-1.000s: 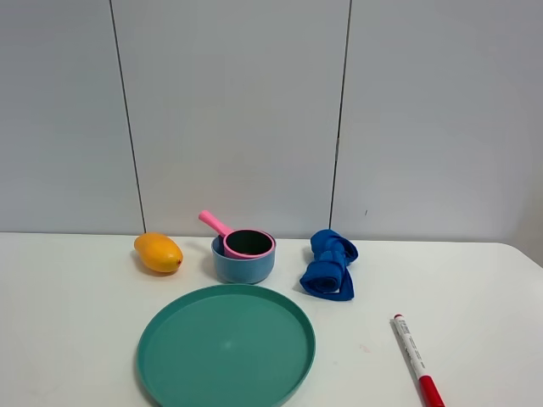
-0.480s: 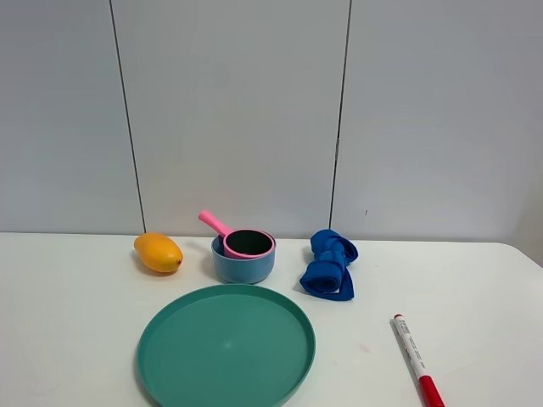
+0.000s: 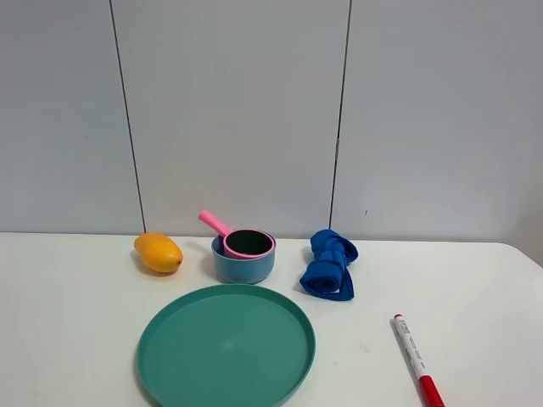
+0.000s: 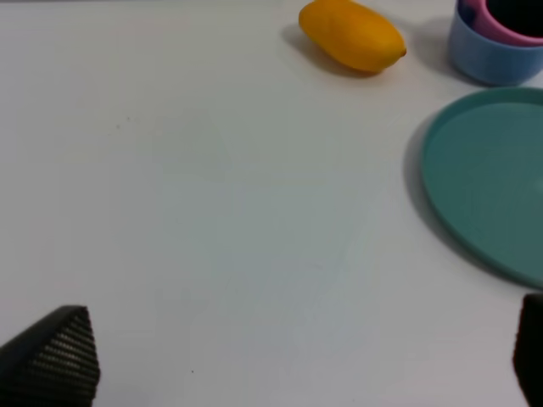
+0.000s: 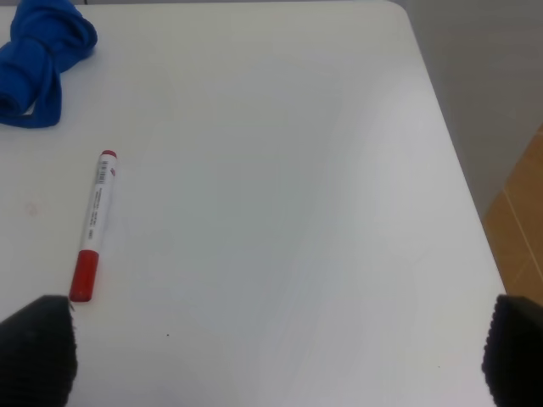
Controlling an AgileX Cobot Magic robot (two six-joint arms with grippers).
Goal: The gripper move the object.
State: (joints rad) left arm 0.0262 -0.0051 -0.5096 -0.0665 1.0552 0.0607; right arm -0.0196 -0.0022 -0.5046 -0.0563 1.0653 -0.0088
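The pink toy saucepan (image 3: 246,242) sits inside a light blue bowl (image 3: 243,264) at the back middle of the table, its handle pointing up and to the left. A corner of it shows in the left wrist view (image 4: 509,19). No gripper shows in the exterior high view. My left gripper (image 4: 297,360) is open over bare table, fingertips (image 4: 55,356) at the view's lower corners, far from the saucepan. My right gripper (image 5: 271,352) is open over bare table near the marker, fingertips (image 5: 34,348) wide apart.
An orange mango (image 3: 158,253) lies left of the bowl. A green plate (image 3: 226,348) lies in front of the bowl. A rolled blue cloth (image 3: 329,264) lies right of the bowl. A red and white marker (image 3: 417,360) lies at the front right. The table's right edge (image 5: 450,170) is close.
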